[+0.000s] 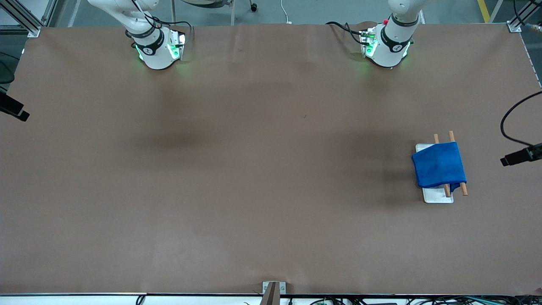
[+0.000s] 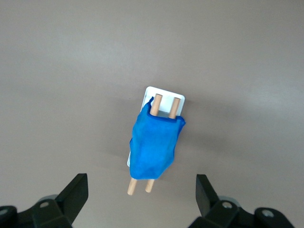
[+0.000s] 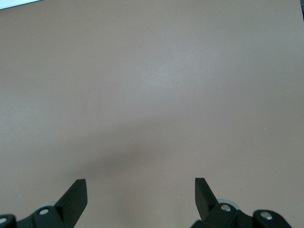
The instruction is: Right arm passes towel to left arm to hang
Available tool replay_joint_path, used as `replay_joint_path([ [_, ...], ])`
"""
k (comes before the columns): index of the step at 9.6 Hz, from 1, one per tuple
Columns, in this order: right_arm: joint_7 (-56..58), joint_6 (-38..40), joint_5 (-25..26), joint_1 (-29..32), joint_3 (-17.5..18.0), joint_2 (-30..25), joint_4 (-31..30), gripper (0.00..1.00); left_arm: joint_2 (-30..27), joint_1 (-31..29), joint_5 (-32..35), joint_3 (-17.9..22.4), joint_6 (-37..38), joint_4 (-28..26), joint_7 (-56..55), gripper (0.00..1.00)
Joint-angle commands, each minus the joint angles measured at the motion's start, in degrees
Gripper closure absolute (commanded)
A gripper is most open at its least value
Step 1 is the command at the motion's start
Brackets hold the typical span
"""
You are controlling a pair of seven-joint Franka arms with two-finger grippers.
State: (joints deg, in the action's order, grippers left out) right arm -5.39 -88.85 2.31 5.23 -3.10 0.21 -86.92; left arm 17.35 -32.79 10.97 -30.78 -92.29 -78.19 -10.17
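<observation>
The bright blue towel (image 1: pixel 438 165) is draped over the two wooden rods (image 1: pixel 464 189) of a small rack with a white base (image 1: pixel 438 196), toward the left arm's end of the table. It also shows in the left wrist view (image 2: pixel 154 145). My left gripper (image 2: pixel 141 187) is open and empty, high over the table with the towel and rack below it. My right gripper (image 3: pixel 140 190) is open and empty, high over bare brown table. Both hands show at the edges of the front view; the arm bases (image 1: pixel 156 48) do too.
The brown table (image 1: pixel 237 169) fills the view. My black grippers show at the table's two ends (image 1: pixel 523 155), (image 1: pixel 15 109). A small bracket (image 1: pixel 273 289) sits at the edge nearest the front camera.
</observation>
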Motion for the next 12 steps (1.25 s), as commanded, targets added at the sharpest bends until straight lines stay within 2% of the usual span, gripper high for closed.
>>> replay_joint_path([
  [1, 0.8, -0.7, -1.1, 0.7, 0.4, -1.4, -1.9, 0.00, -3.6, -0.3, 0.0, -3.2, 3.6, -1.3, 0.1, 0.00],
  [2, 0.8, -0.5, -1.1, 0.7, 0.4, -1.5, -1.8, 0.00, -4.8, -0.4, -1.5, -4.6, 5.4, -0.7, 0.1, 0.00],
  [4, 0.7, 1.1, -1.1, 0.7, 0.6, -1.9, -1.4, 0.00, -7.2, -0.4, -3.7, -5.0, 11.3, 1.8, 1.4, 0.00],
  [6, 0.6, 2.0, -1.1, 0.7, 0.7, -4.2, -1.3, 0.00, -10.1, -0.3, -5.4, -6.0, 11.8, 1.6, 1.8, 0.00],
  [7, 0.6, 2.5, -1.2, 2.7, 1.5, -4.3, -1.5, 0.00, -10.3, -0.6, -5.6, -7.7, 11.8, 1.4, 2.4, 0.00],
  [8, 0.7, 2.4, -1.7, 5.1, 5.1, -4.3, -1.5, 0.00, -11.3, 0.5, -6.0, -7.8, 11.7, 0.9, 3.0, 0.00],
  [9, 0.7, 2.5, -1.9, 4.6, 4.8, -4.3, -1.6, 0.00, -13.3, 5.1, -6.4, -4.8, 11.7, -0.9, 3.1, 0.00],
  [11, 0.7, 2.3, -1.8, 1.5, 1.8, -4.3, -1.6, 0.00, -16.5, 16.3, -9.2, 7.7, 11.5, -4.1, 4.3, 0.00],
  [12, 1.4, 2.5, -1.9, 0.8, 0.8, -3.8, -0.5, 0.00, -17.3, 20.4, -10.1, 12.0, 11.3, -5.4, 6.5, 0.00],
])
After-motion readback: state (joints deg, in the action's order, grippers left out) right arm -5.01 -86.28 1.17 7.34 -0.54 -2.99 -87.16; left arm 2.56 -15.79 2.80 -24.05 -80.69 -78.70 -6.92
